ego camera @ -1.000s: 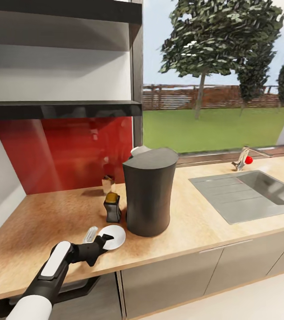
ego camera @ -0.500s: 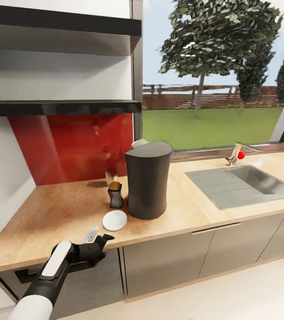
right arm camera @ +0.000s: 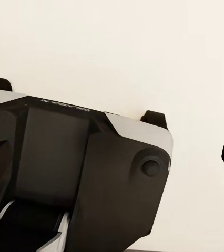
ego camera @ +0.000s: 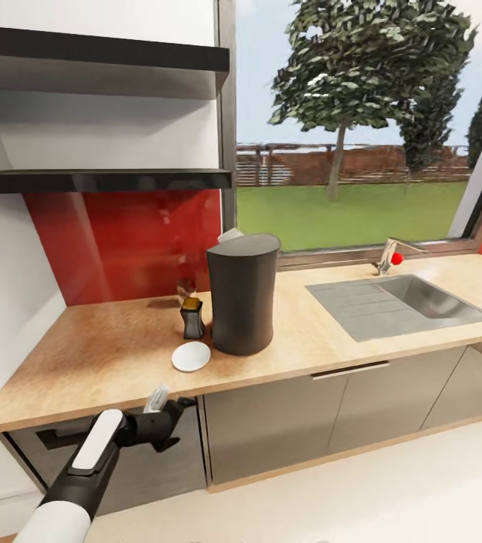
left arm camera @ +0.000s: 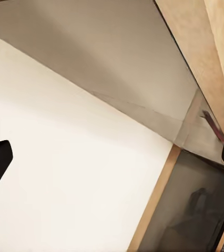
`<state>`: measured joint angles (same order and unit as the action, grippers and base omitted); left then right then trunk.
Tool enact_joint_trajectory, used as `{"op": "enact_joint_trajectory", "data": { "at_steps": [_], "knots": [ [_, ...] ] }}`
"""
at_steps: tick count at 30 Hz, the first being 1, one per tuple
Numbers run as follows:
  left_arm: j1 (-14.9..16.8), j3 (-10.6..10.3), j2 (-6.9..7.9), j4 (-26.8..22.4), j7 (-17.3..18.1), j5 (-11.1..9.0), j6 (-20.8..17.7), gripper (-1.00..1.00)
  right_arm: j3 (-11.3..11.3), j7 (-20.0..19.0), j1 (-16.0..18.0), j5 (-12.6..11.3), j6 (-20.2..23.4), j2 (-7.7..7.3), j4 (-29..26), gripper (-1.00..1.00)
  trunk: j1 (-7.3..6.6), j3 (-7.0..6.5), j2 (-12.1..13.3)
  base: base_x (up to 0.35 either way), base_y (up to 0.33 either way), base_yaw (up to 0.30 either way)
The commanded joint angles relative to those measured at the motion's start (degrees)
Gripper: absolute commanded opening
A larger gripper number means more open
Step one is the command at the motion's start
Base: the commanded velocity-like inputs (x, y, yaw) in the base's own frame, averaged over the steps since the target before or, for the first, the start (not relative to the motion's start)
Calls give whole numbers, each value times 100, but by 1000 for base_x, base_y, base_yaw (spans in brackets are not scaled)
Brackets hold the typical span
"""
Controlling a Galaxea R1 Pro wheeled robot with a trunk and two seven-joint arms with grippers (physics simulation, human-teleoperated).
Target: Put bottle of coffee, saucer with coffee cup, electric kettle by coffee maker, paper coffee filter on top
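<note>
Left gripper [ego camera: 167, 407] empty, fingers spread, hanging off the countertop [ego camera: 82, 369] edge, in front of the cabinets. Right gripper: fingertips dark at the wrist view's edges, apparently apart over the robot's base [right arm camera: 80, 173] and floor.

Saucer [ego camera: 191, 357] flat beside the coffee maker [ego camera: 242, 294], bottle [ego camera: 192, 318] just behind it. No cup on the saucer, no kettle beside the machine.

Probably next: fetch the cup. Best to keep the arm tucked while driving, approach square, and set the cup down centred, clear of the bottle.
</note>
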<state>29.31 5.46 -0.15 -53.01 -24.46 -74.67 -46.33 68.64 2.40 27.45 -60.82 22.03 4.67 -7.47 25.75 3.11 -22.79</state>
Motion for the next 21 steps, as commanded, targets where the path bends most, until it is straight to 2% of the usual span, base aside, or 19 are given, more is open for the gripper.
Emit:
{"op": "enact_joint_trajectory", "data": {
  "at_steps": [1, 6, 10, 13, 15, 17, 18, 20, 21],
  "knots": [
    [1, -23, -2, -4, -53, -60, -18, 100, 35, 27, 6, -44, 21, -2, -9, 100, 4, 13, -13, -18, -8, 0],
    [-194, -345, 7, 3, -27, -61, -21, 100, 35, 38, 6, -45, 10, -2, -9, 100, 4, 13, -13, -6, -3, 0],
    [-664, -684, 62, 7, 126, -39, -8, 100, 35, 40, 6, -51, -3, -3, -3, 100, 4, 13, -13, -1, 0, 0],
    [-1110, -869, 122, 9, 250, 105, 24, 100, 33, 41, 6, -46, -9, -7, -1, 100, 4, 13, -13, 0, 0, 0],
    [-1360, -934, 170, 10, 296, 329, 40, 100, 30, 41, 6, -45, -12, -9, -1, 100, 4, 13, -13, 0, 0, 0],
    [-1650, -976, 213, 10, 327, 793, 63, 100, 28, 41, 6, -46, -18, -18, 0, 100, 4, 13, -13, 0, 0, 0],
    [-1715, -983, 219, 12, 331, 930, 73, 100, 28, 41, 6, -45, -19, -20, 0, 100, 4, 13, -13, 0, 0, 0],
    [-1939, -1000, 234, 42, 339, 1518, 201, 100, 27, 36, 6, -44, -33, -26, 0, 100, 4, 13, -13, 0, 0, 0],
    [-1988, -1002, 236, 64, 342, 1665, 268, 100, 27, 35, 6, -44, -45, -28, 0, 100, 4, 13, -13, 0, 0, 0]
  ]
}}
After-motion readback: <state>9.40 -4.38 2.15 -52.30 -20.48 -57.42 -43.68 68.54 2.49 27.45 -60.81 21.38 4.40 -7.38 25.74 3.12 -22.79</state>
